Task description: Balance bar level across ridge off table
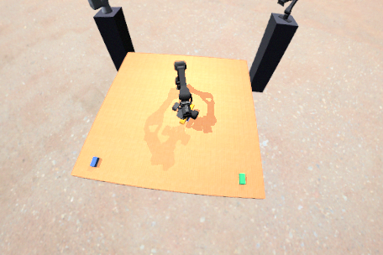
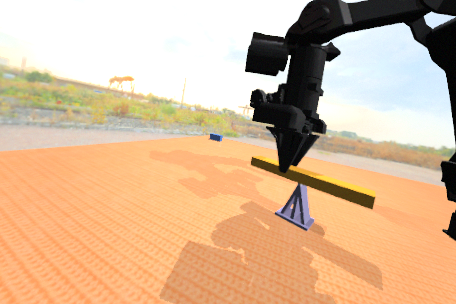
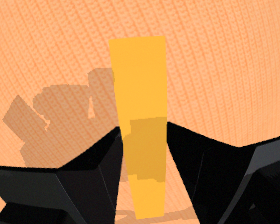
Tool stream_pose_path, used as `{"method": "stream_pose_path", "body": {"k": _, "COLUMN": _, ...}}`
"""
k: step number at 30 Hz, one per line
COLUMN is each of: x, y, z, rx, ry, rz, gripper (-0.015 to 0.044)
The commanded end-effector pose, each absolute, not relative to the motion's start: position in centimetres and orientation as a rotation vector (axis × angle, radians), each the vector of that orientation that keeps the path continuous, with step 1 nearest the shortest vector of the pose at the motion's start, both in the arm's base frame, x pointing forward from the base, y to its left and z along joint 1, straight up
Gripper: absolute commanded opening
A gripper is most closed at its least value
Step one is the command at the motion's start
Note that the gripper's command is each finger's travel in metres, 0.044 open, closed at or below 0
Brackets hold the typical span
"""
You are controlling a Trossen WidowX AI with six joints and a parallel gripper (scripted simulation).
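A long yellow bar (image 1: pixel 182 121) (image 2: pixel 340 187) (image 3: pixel 139 75) is held above the table. My gripper (image 2: pixel 290 168) (image 3: pixel 143 128) is shut on it, one finger against each long side. In the exterior view the grip is left of the ridge, and the bar's right end appears lower in the picture. The pale purple ridge (image 2: pixel 302 192) stands on the table under the bar, its narrow top at or just below the bar's underside; I cannot tell whether they touch. The ridge is hidden in the wrist view. Both bar ends are off the table.
The orange table (image 1: pixel 126 86) (image 2: pixel 75 208) bears a blue block (image 1: pixel 95 162) (image 2: pixel 216 137) near one corner and a green block (image 1: pixel 242 179) near another. Two other arms stand on dark pedestals (image 1: pixel 114 38) (image 1: pixel 273 53) beyond the table's far corners.
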State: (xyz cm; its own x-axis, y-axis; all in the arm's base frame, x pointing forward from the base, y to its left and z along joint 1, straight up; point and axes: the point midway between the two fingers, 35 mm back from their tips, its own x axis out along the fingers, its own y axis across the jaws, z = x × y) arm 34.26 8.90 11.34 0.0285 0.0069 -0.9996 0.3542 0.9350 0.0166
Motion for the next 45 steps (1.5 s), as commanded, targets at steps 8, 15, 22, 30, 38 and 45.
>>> {"method": "stream_pose_path", "body": {"k": 8, "x": 34.26, "y": 8.9, "z": 11.33, "rx": 0.293, "ry": 1.525, "rz": -0.274, "gripper": 0.0}}
{"method": "stream_pose_path", "body": {"k": 15, "x": 34.26, "y": 8.9, "z": 11.33, "rx": 0.293, "ry": 1.525, "rz": -0.274, "gripper": 0.0}}
{"method": "stream_pose_path", "body": {"k": 22, "x": 34.26, "y": 8.9, "z": 11.33, "rx": 0.293, "ry": 1.525, "rz": -0.274, "gripper": 0.0131}}
{"method": "stream_pose_path", "body": {"k": 30, "x": 34.26, "y": 8.9, "z": 11.33, "rx": 0.293, "ry": 1.525, "rz": -0.274, "gripper": 0.0167}}
{"method": "stream_pose_path", "body": {"k": 38, "x": 34.26, "y": 8.9, "z": 11.33, "rx": 0.293, "ry": 1.525, "rz": -0.274, "gripper": 0.0168}}
{"method": "stream_pose_path", "body": {"k": 45, "x": 34.26, "y": 8.9, "z": 11.33, "rx": 0.293, "ry": 1.525, "rz": -0.274, "gripper": 0.0169}}
